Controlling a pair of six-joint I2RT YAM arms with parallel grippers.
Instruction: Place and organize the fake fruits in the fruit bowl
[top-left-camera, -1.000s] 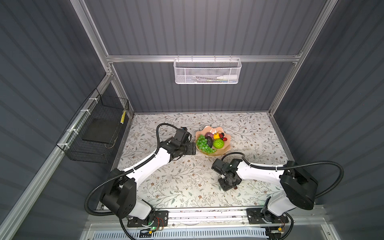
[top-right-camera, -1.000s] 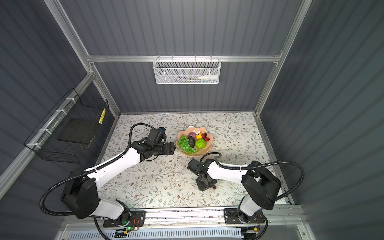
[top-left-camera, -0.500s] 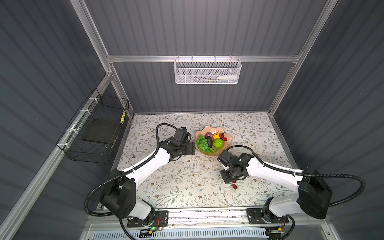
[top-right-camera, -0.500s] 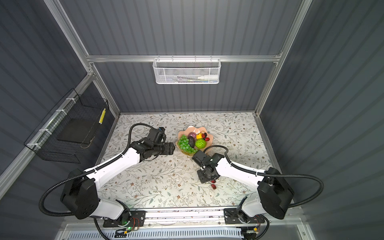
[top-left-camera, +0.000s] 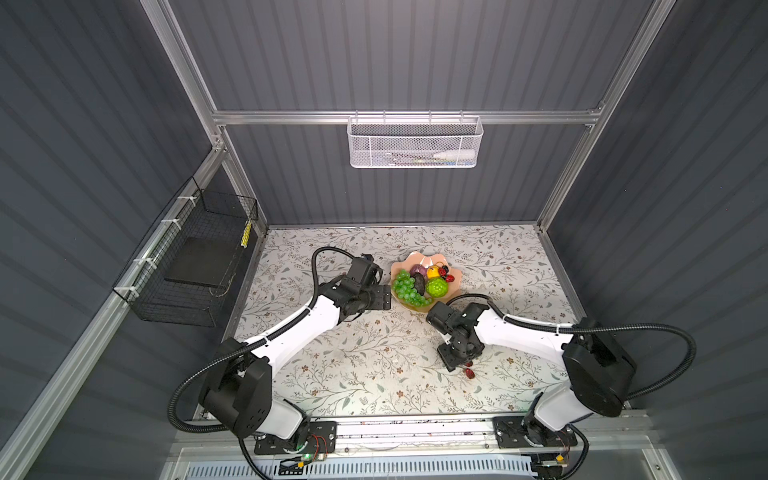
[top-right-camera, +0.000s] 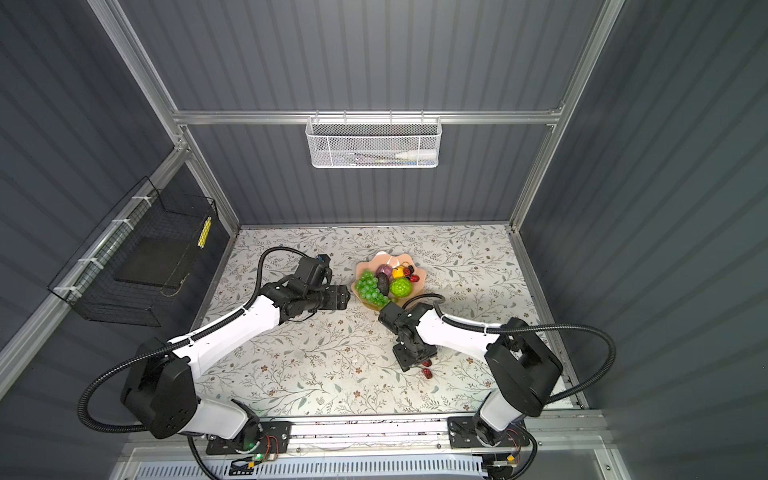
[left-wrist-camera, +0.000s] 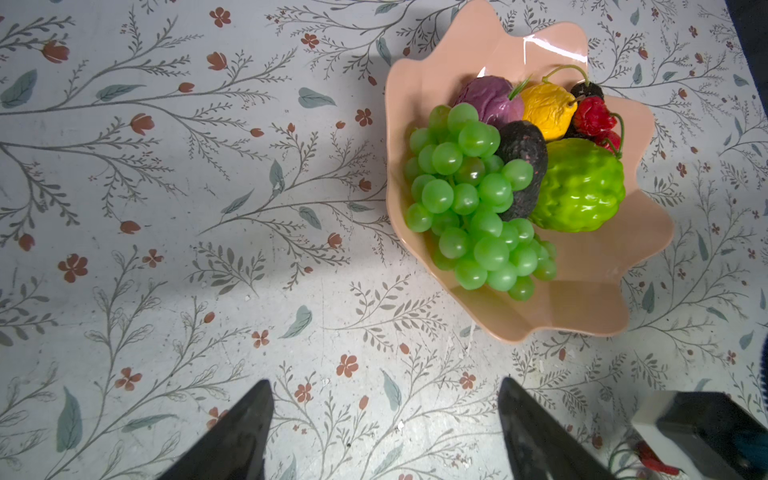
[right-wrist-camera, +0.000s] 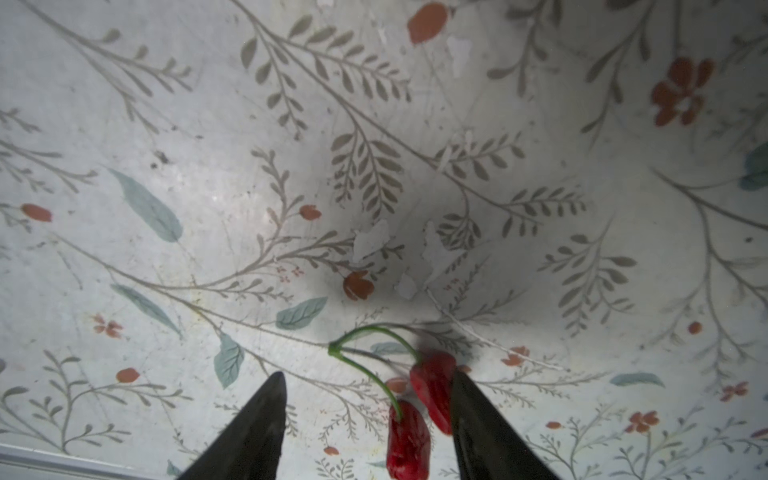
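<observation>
Black left tool (left-wrist-camera: 384, 384) hangs empty, jaws apart, beside the nearly full pink fruit bowl (left-wrist-camera: 582, 316). The right tool (right-wrist-camera: 368, 374) has its jaws apart around red cherries (right-wrist-camera: 432, 395) on the worktop (right-wrist-camera: 208, 166). Next, I think: pinch, lift, carry to the bowl.

Both top views look steeply down from high above the near edge and face the far wall. Each takes in the whole worktop (top-left-camera: 365, 374), both arms and the side walls. They share almost all of the scene, with only a slight sideways offset between them.

The left wrist camera looks down past the left fingers (left-wrist-camera: 245, 432) from middling height. It holds the entire fruit bowl (left-wrist-camera: 582, 307) and the bare worktop beside it. That bowl (top-left-camera: 417, 261) is far smaller in both top views.

The right wrist camera sits very close to the worktop, looking down between the right fingers (right-wrist-camera: 253, 428) at the cherries (right-wrist-camera: 432, 390). In both top views these are only a red speck at the near right.
</observation>
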